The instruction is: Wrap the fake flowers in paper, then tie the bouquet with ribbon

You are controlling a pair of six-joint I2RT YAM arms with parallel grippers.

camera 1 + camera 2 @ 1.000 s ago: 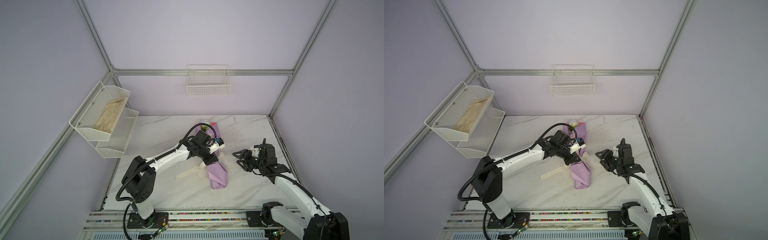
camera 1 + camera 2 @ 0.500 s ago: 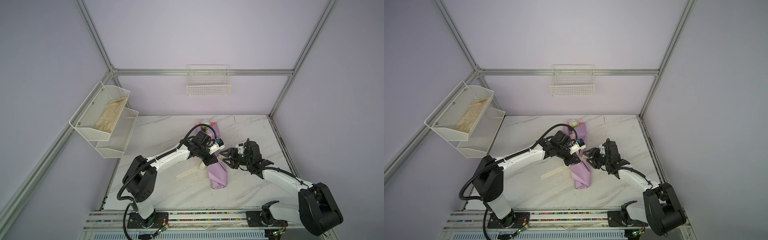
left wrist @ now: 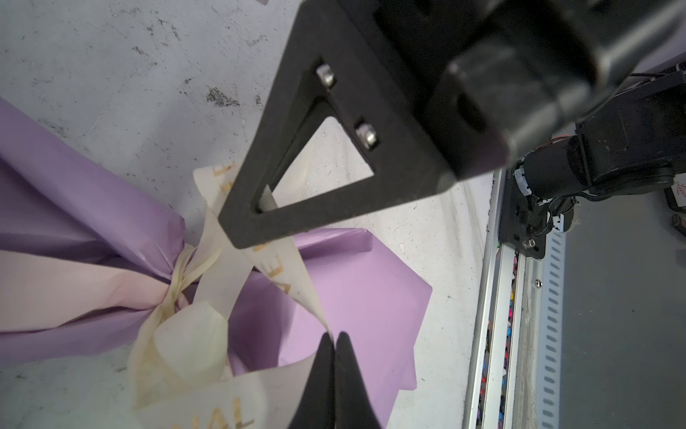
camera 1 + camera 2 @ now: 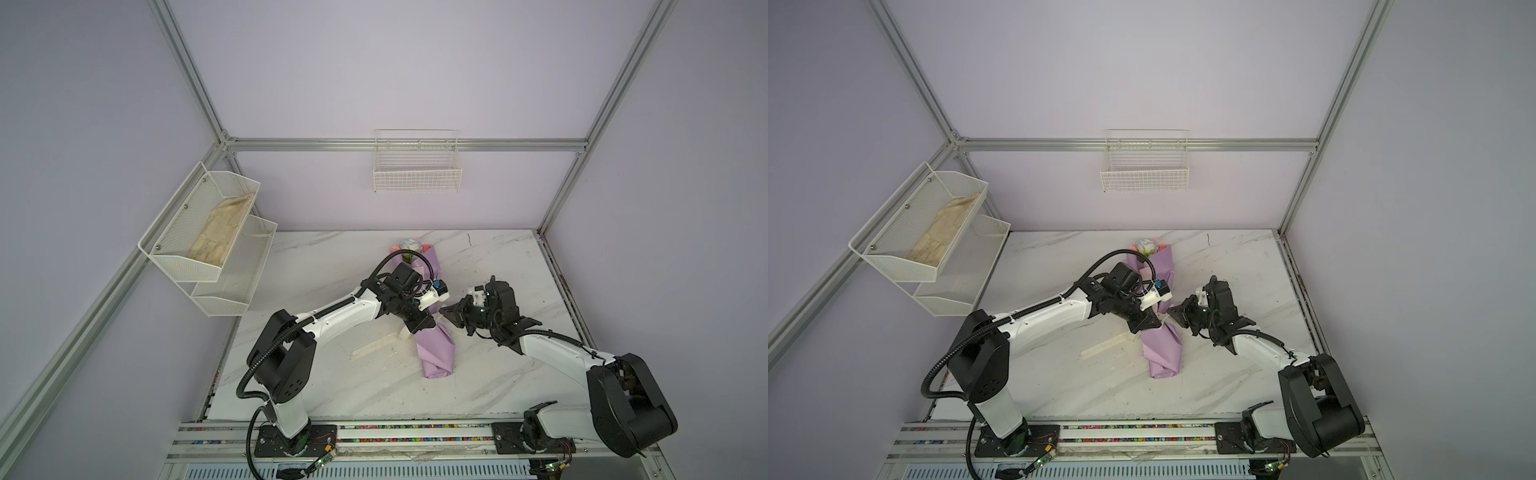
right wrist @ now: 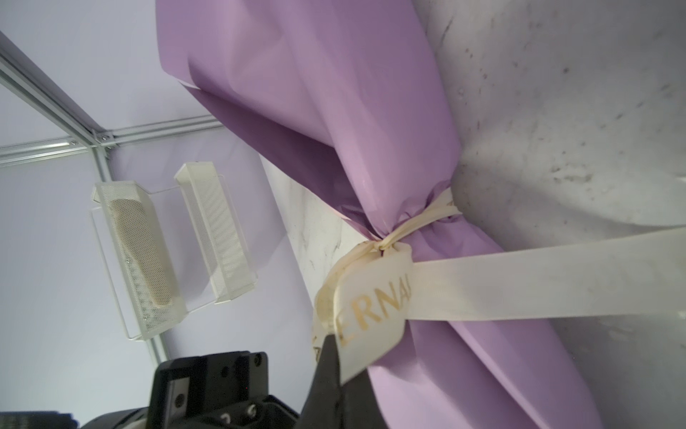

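so the left gripper [image 3: 334, 345] is pressed shut on the cream ribbon [image 3: 276, 267], and the strip runs straight into its closed tips. the right gripper [image 5: 331, 354] is pinching the same ribbon, clamped on the edge of the loop with the gold letters, just beside the knot [image 5: 383, 243]. in both top views the two grippers sit nose to nose over the narrow waist of the bouquet [image 4: 437, 351], one on each side of it. the ribbon is already cinched round the lilac wrap paper [image 5: 334, 93] where it bunches up, and a loose tail [image 4: 374, 345] lies flat on the bench [image 4: 332, 266] just left of the bouquet. the bouquet itself lies on the bench a bit right of centre, with the roses [image 4: 409, 245] toward the back edge and the folded end of the wrap toward the front edge. a bit of the paper's pink inside shows next to the knot in the left wrist view. further out there's a white mesh shelf [image 4: 183, 226] on the left wall with a beige cloth [image 4: 220, 237] in its top tier, and a wire basket [image 4: 417, 183] on the back wall
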